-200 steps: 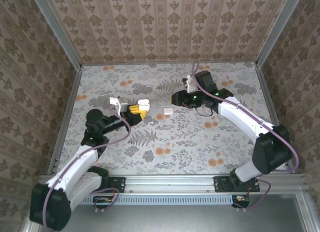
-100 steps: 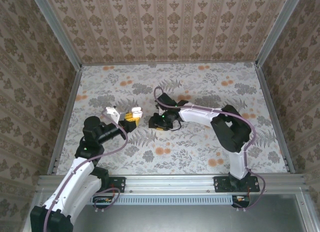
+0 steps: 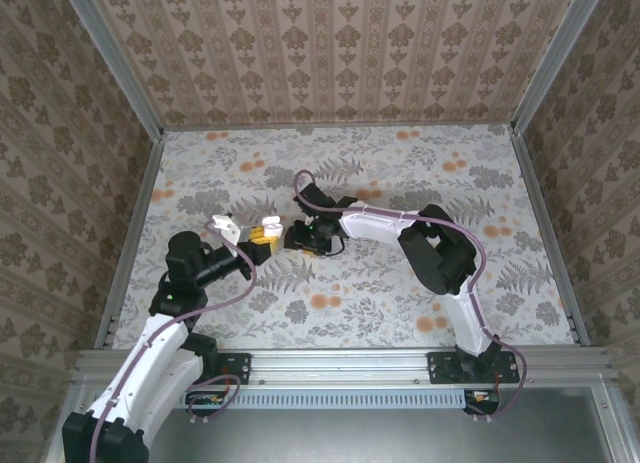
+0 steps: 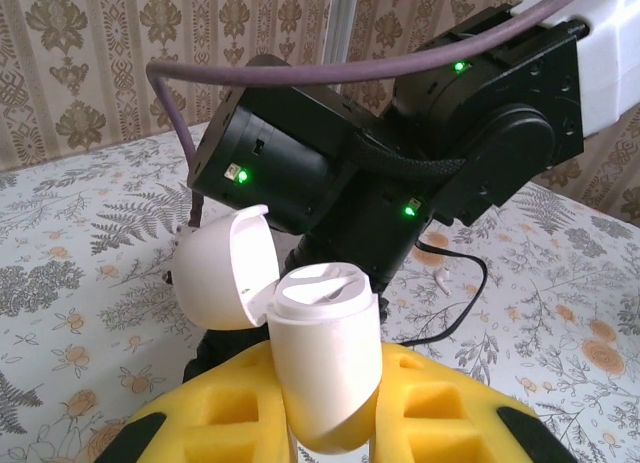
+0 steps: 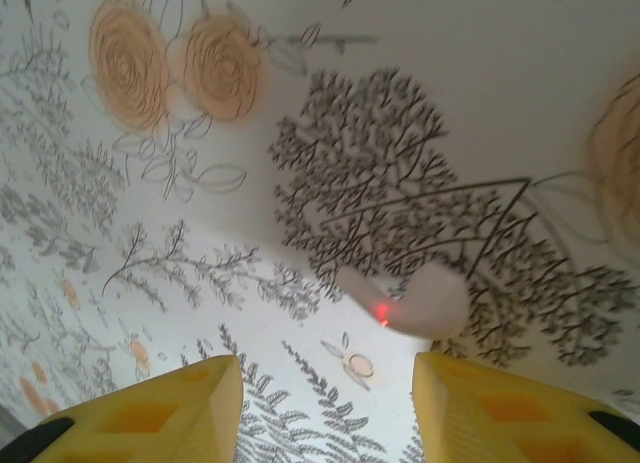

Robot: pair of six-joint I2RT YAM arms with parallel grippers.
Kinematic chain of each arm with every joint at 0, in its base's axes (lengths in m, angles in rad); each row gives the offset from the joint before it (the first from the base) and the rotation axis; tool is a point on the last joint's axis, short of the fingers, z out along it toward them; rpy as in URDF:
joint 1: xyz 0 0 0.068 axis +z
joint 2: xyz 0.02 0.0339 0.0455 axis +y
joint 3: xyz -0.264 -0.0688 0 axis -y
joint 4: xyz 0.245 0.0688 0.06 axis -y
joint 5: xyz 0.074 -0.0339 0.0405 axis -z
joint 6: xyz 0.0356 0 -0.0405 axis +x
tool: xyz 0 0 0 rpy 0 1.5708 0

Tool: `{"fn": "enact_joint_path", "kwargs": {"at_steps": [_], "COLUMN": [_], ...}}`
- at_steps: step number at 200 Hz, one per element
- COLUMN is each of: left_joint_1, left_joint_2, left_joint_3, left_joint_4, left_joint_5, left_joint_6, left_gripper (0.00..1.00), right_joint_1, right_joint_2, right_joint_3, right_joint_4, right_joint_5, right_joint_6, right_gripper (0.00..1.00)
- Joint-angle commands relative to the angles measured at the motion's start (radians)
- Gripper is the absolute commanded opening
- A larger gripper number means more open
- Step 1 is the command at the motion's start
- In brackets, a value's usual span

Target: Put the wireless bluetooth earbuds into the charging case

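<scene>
In the left wrist view my left gripper (image 4: 330,418) is shut on the charging case (image 4: 325,343), a glossy white body squeezed between yellow foam pads (image 4: 215,413). Its lid (image 4: 222,271) hangs open to the left. From above, the case (image 3: 271,223) sits at my left gripper (image 3: 264,233), left of centre. My right gripper (image 3: 301,236) hovers just right of it, pointing down. In the right wrist view its yellow fingers (image 5: 185,403) stand open over a white earbud (image 5: 418,301) that lies on the table with a red light lit. A small earbud (image 4: 440,274) lies beyond the case.
The table (image 3: 400,293) has a floral cover and is walled by patterned panels. The right arm's black wrist (image 4: 400,153) looms close behind the case, with a black cable (image 4: 470,283) looping over the table beside it.
The right arm has swung from the back right down to the table's middle, its gripper ending close to the left one. The left gripper has drawn back slightly with the case.
</scene>
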Motion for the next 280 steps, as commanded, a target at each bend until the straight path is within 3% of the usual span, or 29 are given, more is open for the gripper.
{"fn": "enact_joint_path", "kwargs": {"at_steps": [1,88,183,280], "left_joint_1": [0.006,0.012,0.017,0.015], "left_joint_2": [-0.014,-0.012,-0.005,-0.005], "left_joint_3": [0.008,0.004,0.010,0.007], "left_joint_4": [-0.002,0.005,0.005,0.004], "left_joint_5": [0.006,0.000,0.003,0.016], "left_joint_6": [0.024,0.021,0.018,0.008], "left_gripper": [0.00,0.00,0.00,0.00], "right_joint_1": [-0.020,-0.024,0.009,0.035], "right_joint_2": [0.025,0.087,0.131,0.261], "right_joint_3": [0.035,0.172,0.358,0.520], "right_joint_4": [-0.075,-0.156,-0.466,-0.590], "right_joint_5": [0.073,0.097,0.199,0.209], "right_joint_6": [-0.002,-0.109,-0.314,-0.361], "right_gripper": [0.50,0.48,0.44,0.42]}}
